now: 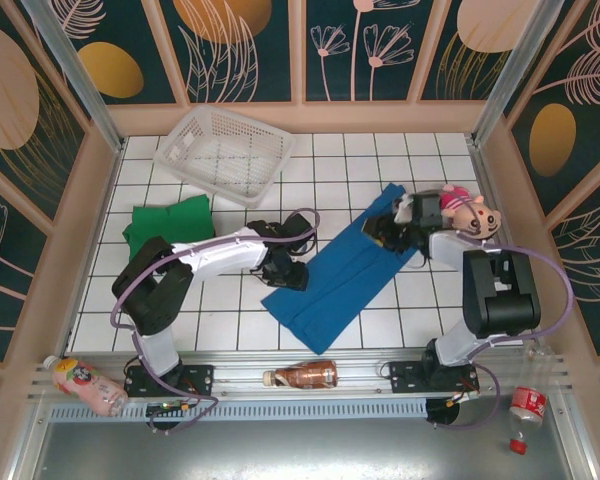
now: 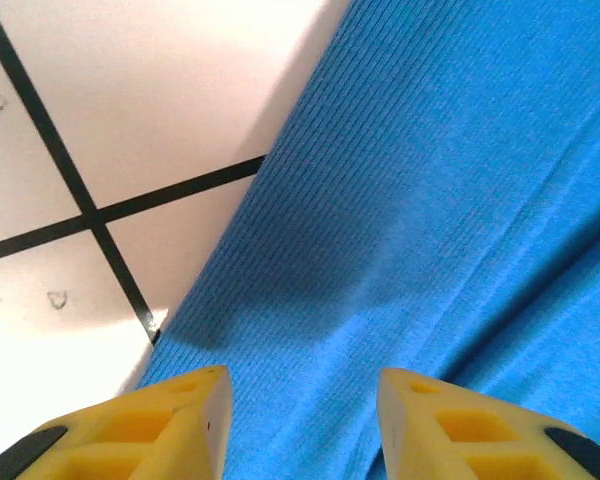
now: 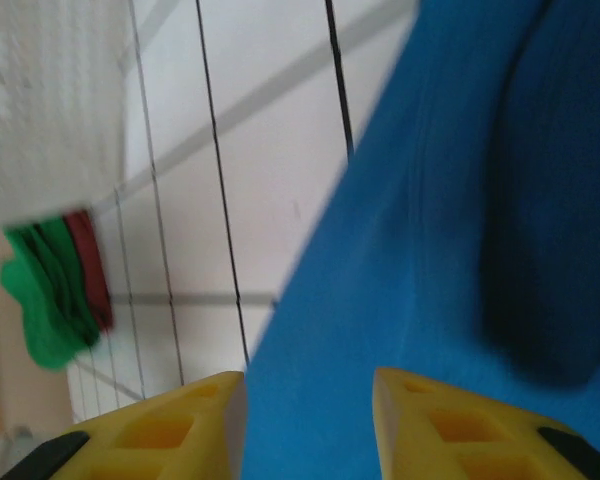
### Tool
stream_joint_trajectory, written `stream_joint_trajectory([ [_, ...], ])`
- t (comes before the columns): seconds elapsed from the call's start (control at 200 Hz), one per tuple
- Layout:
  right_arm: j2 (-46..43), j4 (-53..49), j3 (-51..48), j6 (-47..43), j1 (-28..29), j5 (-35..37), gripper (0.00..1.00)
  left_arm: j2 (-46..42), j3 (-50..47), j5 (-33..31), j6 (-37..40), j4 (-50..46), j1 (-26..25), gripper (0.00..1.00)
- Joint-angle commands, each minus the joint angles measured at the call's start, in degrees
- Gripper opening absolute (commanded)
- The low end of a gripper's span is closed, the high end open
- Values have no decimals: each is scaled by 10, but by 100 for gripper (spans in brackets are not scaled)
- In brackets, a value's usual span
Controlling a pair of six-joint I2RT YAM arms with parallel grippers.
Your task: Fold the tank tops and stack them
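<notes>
White lattice basket (image 1: 202, 128) beyond blue tank top (image 1: 332, 285), left claw (image 2: 302, 385) and right claw (image 3: 310, 385) both spread above it.

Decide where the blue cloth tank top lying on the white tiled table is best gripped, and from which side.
Grip the blue cloth tank top at its near-left corner, coming in low from the tiles beside it. It lies flat as a long diagonal strip, so only an edge can be lifted and pinched.
</notes>
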Motion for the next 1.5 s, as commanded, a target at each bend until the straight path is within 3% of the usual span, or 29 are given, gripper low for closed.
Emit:
stream_joint_trajectory([
  [0.0,-13,38,-48,1,32,4,38,9,-29,15,23,15,3,44],
  [0.28,90,20,6,-81,71,83,37,-2,-90,71,5,63,17,45],
  [0.52,238,-51,199,-164,72,100,34,-33,-123,114,-73,136,13,45],
  [0.69,283,-98,279,-200,87,91,35,-34,-121,108,-93,140,5,45],
  [0.891,198,-93,192,-183,96,82,41,-32,-86,76,-64,75,6,47],
  [1.176,0,-84,97,-160,94,68,46,-47,-53,81,-44,36,5,50],
  [1.351,-101,-61,-52,-98,164,63,45,-31,-48,77,-27,22,8,51],
  [1.496,-172,-78,-112,-99,242,115,46,-42,-48,54,-37,1,11,52],
])
